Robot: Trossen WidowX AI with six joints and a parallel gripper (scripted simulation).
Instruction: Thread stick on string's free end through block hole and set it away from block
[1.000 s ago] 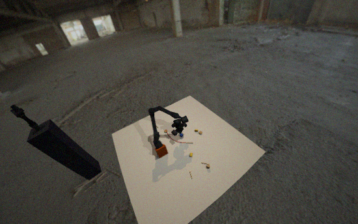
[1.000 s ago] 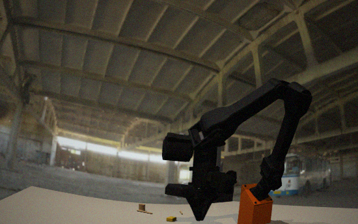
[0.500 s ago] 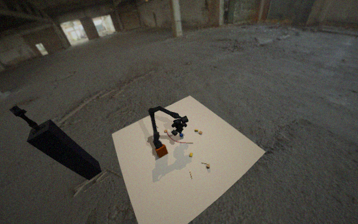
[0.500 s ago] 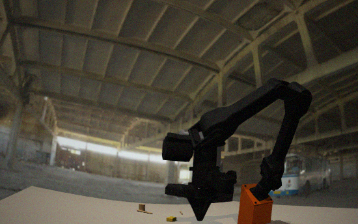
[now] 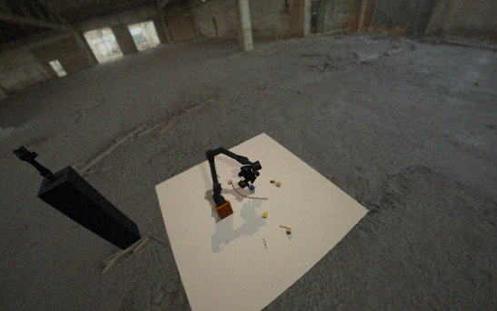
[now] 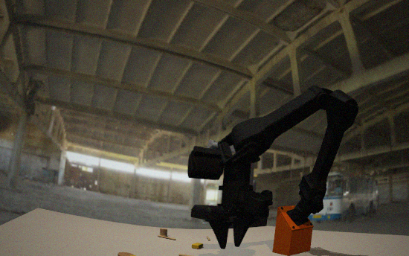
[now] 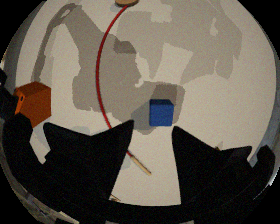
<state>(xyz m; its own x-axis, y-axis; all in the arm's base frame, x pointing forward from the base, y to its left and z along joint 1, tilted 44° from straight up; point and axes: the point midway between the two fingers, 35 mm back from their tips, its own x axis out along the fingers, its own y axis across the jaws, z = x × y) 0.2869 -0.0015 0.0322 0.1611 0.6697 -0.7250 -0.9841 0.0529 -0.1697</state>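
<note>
Gripper (image 5: 243, 184) (image 6: 230, 247) (image 7: 153, 127) part-open, holding nothing. Stick (image 5: 263, 198) (image 7: 141, 165) lies on desk (image 5: 190, 235) (image 6: 41, 227) (image 7: 206, 50) at string's (image 5: 239, 192) (image 7: 97, 75) end. Align fingers across it, clear blue cube (image 5: 251, 187) (image 7: 161, 113), descend, then squeeze.

Pale table (image 5: 208, 271) (image 6: 26, 227) (image 7: 231, 100) w/ red string (image 5: 239, 192) (image 7: 97, 75), thin stick (image 5: 263, 198) (image 7: 141, 167), blue cube (image 5: 251, 187) (image 7: 161, 113).
</note>
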